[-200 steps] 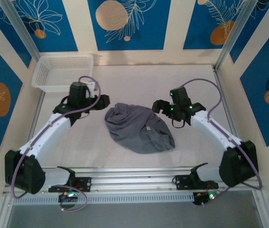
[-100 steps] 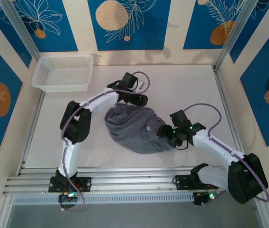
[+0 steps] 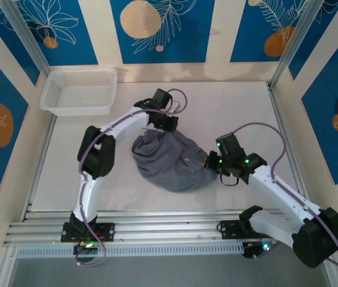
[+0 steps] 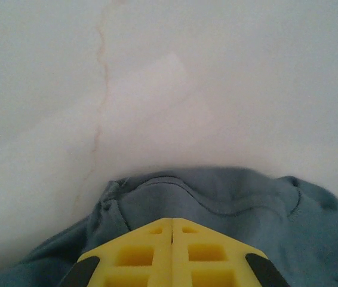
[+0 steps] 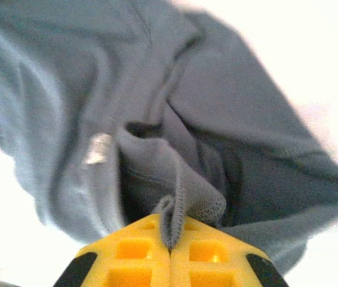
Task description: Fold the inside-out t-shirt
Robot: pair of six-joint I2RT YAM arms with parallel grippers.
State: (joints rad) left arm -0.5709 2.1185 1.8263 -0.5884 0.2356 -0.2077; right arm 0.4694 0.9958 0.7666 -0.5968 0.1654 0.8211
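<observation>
The inside-out t-shirt [image 3: 172,160] lies crumpled mid-surface [image 3: 240,107] with bare room all round, and the white basket [image 3: 79,89] is well apart in the far left corner. The left claw [image 3: 160,127] is closed at the shirt's far edge; whether it has cloth, I cannot tell. The right claw [image 3: 212,162] pinches a fold at the shirt's right edge. Both have shut since a moment ago, and the shirt is about as wide as before.

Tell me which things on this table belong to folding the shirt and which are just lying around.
Part of the job:
inside-out t-shirt, bunched mid-table
left gripper, shut at the shirt's far edge; grip unclear
right gripper, shut on a fold of the shirt

Just lying about:
white mesh basket, far left corner, apart from the shirt
</observation>
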